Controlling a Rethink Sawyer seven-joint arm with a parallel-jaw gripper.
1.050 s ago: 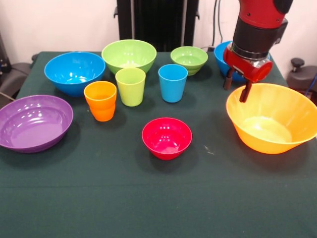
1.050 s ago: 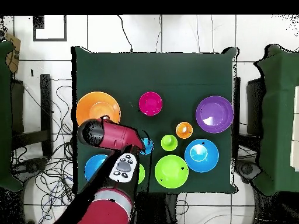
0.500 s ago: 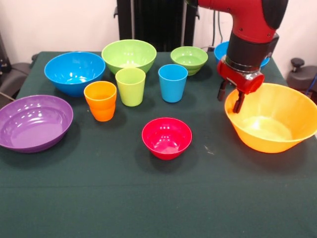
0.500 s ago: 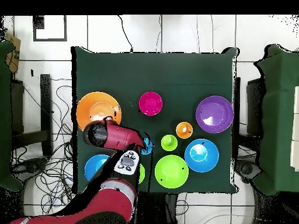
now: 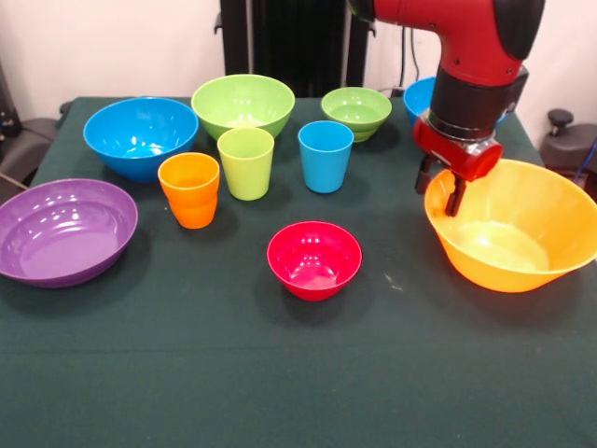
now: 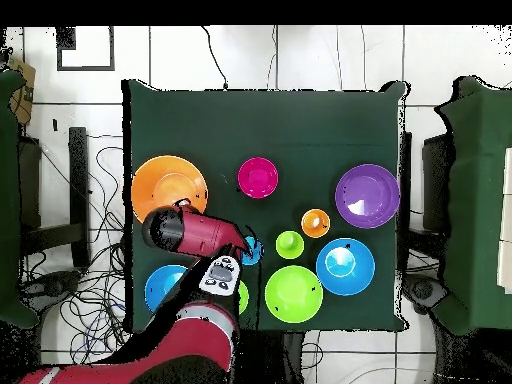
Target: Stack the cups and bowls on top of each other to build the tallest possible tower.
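Dark green cloth covers the table point(image 5: 233, 373); white wall and a black stand fill the upper frame.

Gripper point(image 5: 440, 191): at right of the front view, below the red arm point(image 5: 466, 37). Its two dark fingers point(image 5: 454, 198) stand wide apart across the left rim of the yellow-orange bowl point(image 5: 518, 229), one outside the wall, one inside. Whether they press the rim cannot be told.

Bowl and cup positions, front view:
- Purple bowl point(image 5: 61, 229): left edge.
- Large blue bowl point(image 5: 140, 135): upper left.
- Large green bowl point(image 5: 242, 103): top centre.
- Small green bowl point(image 5: 355, 112): right of it.
- Second blue bowl point(image 5: 420, 93): partly hidden behind the arm.
- Red bowl point(image 5: 314, 259): centre, alone.
- Orange cup point(image 5: 189, 189), lime green cup point(image 5: 246, 162), blue cup point(image 5: 326, 155): upright in a row, centre left.

No tower is stacked; every item rests separately.
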